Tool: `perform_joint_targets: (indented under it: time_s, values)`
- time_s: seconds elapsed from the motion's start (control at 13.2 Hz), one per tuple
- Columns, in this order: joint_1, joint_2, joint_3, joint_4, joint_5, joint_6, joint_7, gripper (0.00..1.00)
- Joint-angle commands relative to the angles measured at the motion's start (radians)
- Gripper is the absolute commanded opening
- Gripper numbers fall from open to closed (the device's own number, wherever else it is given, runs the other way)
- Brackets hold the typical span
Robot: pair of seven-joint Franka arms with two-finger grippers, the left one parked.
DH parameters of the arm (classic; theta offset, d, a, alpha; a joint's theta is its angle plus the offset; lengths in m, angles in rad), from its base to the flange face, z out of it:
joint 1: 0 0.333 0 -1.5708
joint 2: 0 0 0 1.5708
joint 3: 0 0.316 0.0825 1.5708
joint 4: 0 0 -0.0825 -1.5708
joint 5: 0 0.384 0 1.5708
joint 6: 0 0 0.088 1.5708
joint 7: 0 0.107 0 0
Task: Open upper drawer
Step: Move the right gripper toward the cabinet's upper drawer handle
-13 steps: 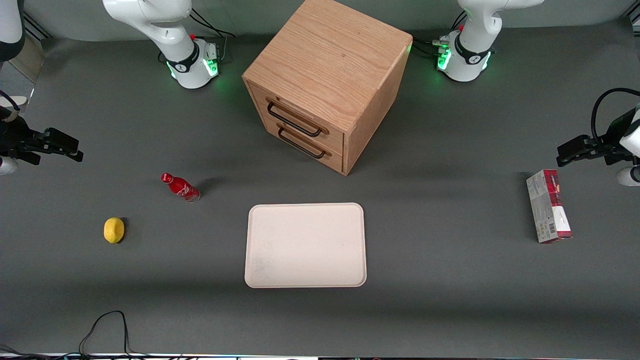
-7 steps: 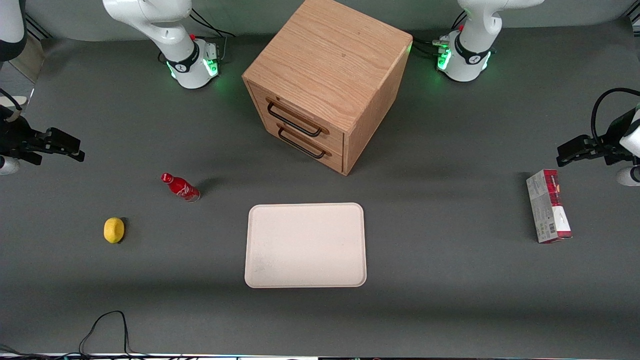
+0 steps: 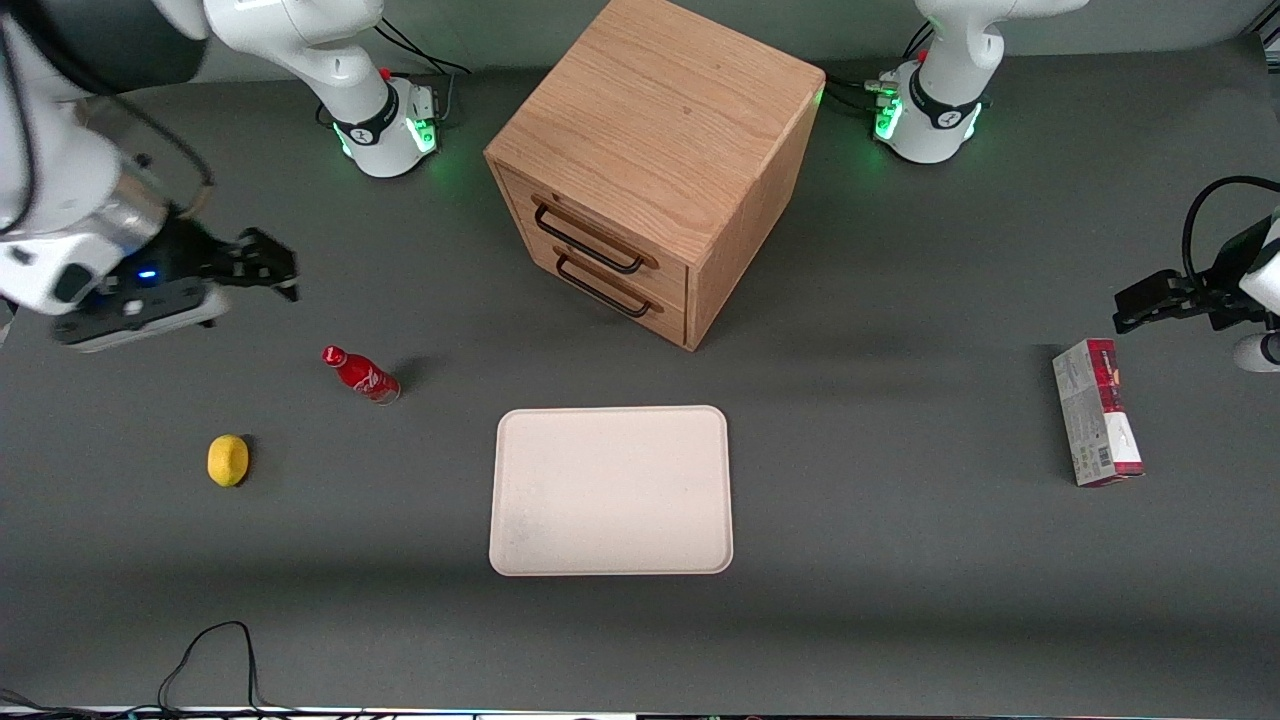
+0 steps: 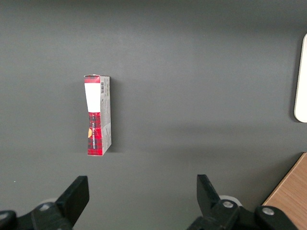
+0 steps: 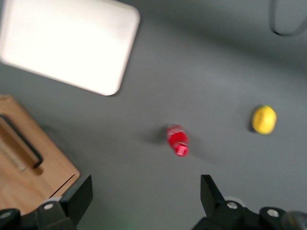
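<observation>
Upper drawer (image 3: 590,235) closed in the cabinet (image 3: 655,150), its black handle (image 3: 588,243) untouched. End effector (image 3: 268,262), fingers spread and empty, hovers over the surface (image 3: 900,560) above the red bottle (image 3: 361,375), well apart from the cabinet; approach, grasp and pull remain

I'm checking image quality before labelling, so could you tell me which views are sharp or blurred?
Front view: sharp; the upper drawer is shut, and the open gripper hangs above the table, toward the working arm's end. Right wrist view: smeared; the red bottle and lemon have soft edges. Left wrist view: crisp.
</observation>
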Motion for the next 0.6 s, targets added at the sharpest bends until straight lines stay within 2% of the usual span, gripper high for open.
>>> perform_joint_targets:
  time_s: [0.0, 0.3, 0.53]
  values:
    - [0.130, 0.023, -0.010, 0.014, 0.017, -0.011, -0.043, 1.00]
    - [0.307, 0.064, -0.010, 0.015, 0.016, 0.005, -0.046, 1.00]
    - [0.387, 0.078, -0.010, 0.009, 0.019, 0.035, -0.107, 1.00]
